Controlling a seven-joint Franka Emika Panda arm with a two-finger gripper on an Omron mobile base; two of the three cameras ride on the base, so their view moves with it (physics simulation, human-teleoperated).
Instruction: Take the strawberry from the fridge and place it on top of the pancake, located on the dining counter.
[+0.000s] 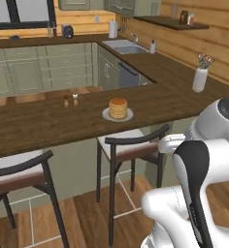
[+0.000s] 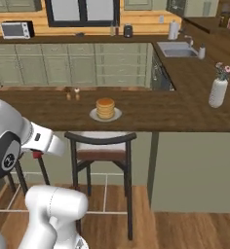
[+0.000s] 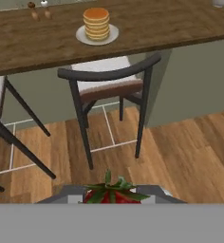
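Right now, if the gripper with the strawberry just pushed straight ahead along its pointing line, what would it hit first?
Probably the chair or the wooden floor under it: the gripper, shut on the strawberry, aims low, beneath the dining counter, not at the pancake. Depth is unclear.

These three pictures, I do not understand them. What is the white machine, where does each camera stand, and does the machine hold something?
The white machine is a robot arm on a base that drives, in a rendered kitchen. Two cameras ride on the base, behind the arm at its left and right; both look at the dining counter. On it stands the pancake stack on a plate, with two small shakers nearby and a white vase further along. Chairs stand below. The third camera sits on the hand: at its bottom edge the gripper is shut on the strawberry, red with green leaves.
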